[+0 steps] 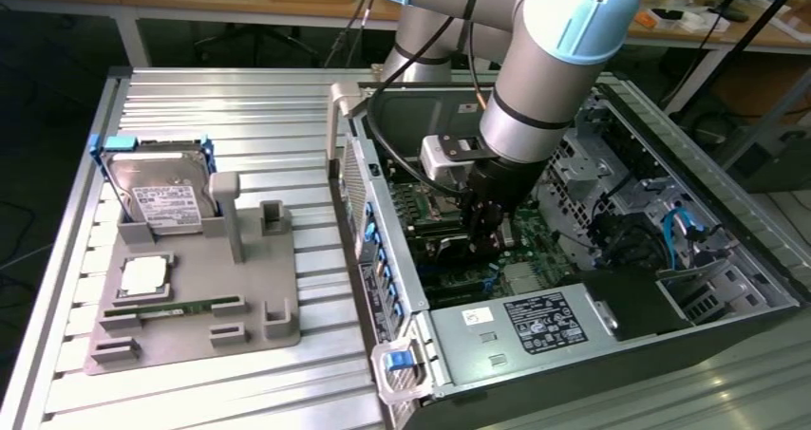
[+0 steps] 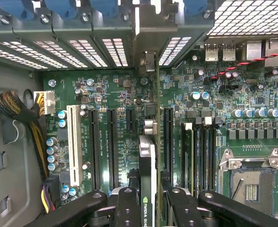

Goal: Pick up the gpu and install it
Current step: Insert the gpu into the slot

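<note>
The gpu (image 2: 147, 161) is a thin dark card seen edge-on, with a green logo on its top edge. It stands upright over the green motherboard (image 2: 120, 99), between two long black expansion slots. Its silvery bracket (image 2: 146, 28) reaches the vented rear slot panel of the case. My gripper (image 2: 151, 210) is shut on the card, one black finger (image 2: 128, 208) on each side. In the exterior view my gripper (image 1: 488, 235) reaches straight down into the open computer case (image 1: 709, 259), close above the motherboard. I cannot tell whether the card sits in a slot.
A grey fixture (image 1: 273, 288) on the slatted table, at the exterior view's left, holds a silver hard drive (image 1: 165, 197), a processor chip (image 1: 143, 276) and a green memory stick (image 1: 171, 308). Inside the case are a power supply (image 1: 533, 321), cable bundles (image 2: 16, 109) and the processor socket (image 2: 250, 182).
</note>
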`<state>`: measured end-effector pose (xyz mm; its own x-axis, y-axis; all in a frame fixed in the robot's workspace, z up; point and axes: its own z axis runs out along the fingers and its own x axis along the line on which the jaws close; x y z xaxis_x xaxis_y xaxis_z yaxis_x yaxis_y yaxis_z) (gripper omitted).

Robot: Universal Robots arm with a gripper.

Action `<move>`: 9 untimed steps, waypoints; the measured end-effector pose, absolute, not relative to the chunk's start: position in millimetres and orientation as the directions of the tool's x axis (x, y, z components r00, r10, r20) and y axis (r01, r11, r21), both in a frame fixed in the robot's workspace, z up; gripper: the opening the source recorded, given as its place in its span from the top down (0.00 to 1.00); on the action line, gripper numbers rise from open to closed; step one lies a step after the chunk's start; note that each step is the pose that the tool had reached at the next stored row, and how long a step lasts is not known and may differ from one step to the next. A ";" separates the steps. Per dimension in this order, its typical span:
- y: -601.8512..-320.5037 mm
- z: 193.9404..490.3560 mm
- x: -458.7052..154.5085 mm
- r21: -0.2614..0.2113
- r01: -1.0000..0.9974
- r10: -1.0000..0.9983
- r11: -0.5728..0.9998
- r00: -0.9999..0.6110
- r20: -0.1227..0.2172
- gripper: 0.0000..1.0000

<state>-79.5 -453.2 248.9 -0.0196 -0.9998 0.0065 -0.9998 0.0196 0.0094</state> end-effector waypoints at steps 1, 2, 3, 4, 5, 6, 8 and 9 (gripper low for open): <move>-453.2 248.9 -79.5 0.009 -1.000 -1.000 0.020 -0.020 0.006 0.73; -453.2 248.9 -79.5 0.009 -1.000 -1.000 0.020 -0.020 0.006 0.73; -453.2 248.9 -79.5 0.009 -1.000 -1.000 0.020 -0.020 0.006 0.73; -453.2 248.8 -79.5 0.009 -1.000 -1.000 0.020 -0.020 0.006 0.73; -453.2 248.9 -79.5 0.009 -1.000 -1.000 0.020 -0.020 0.006 0.73; -453.2 248.9 -79.5 0.009 -1.000 -1.000 0.020 -0.020 0.006 0.73; -453.2 248.9 -79.5 0.009 -1.000 -1.000 0.020 -0.020 0.006 0.73; -453.2 248.8 -79.5 0.009 -1.000 -1.000 0.020 -0.020 0.006 0.73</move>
<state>-79.5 -453.2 248.8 -0.0195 -0.9998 0.0064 -0.9998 0.0196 0.0094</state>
